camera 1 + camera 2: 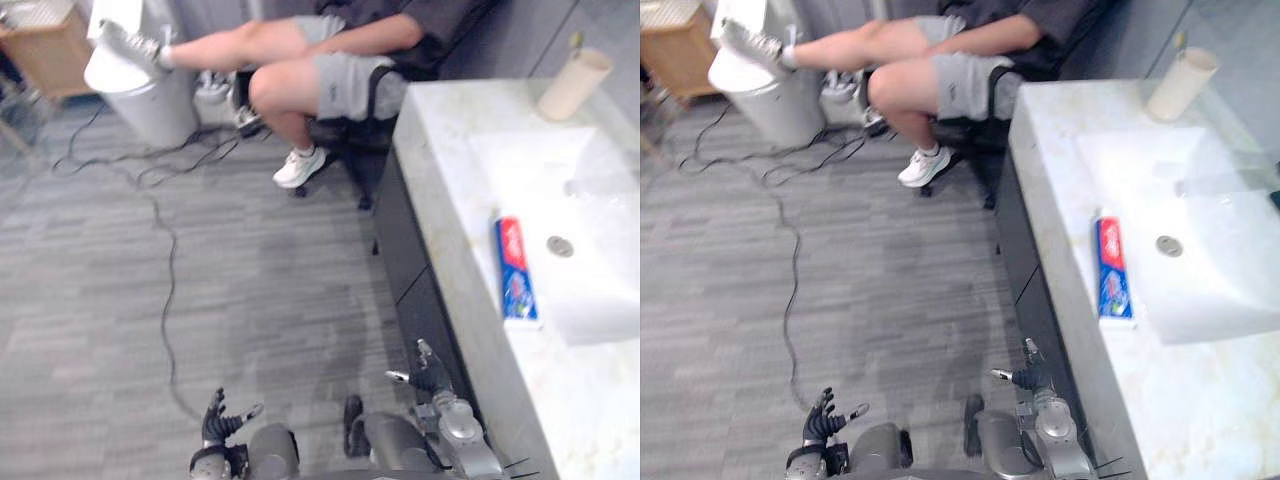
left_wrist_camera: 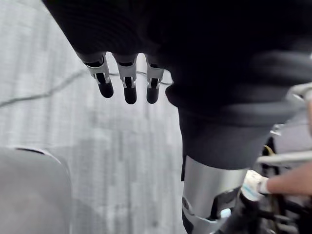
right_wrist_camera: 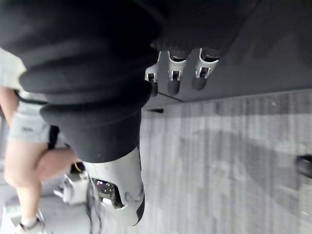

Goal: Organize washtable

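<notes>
A pale marble washtable (image 1: 450, 190) runs along the right, with a white sink basin (image 1: 590, 200) set in it. A red and blue toothpaste tube (image 1: 516, 270) lies flat on the basin's left rim. At the far back corner a beige cup (image 1: 573, 83) stands upright with something thin sticking out of it. My left hand (image 1: 215, 422) hangs low over the floor, its fingers (image 2: 129, 85) straight and holding nothing. Beside the dark cabinet front, below the counter's edge, my right hand (image 1: 432, 378) is open too, with its fingers (image 3: 174, 73) relaxed and nothing in them.
A person sits on a dark chair (image 1: 360, 110) at the back, close to the washtable's far end, with one leg stretched onto a white bin (image 1: 150, 100). A wooden cabinet (image 1: 45, 50) stands at the far left. Grey carpet (image 1: 260, 280) covers the floor.
</notes>
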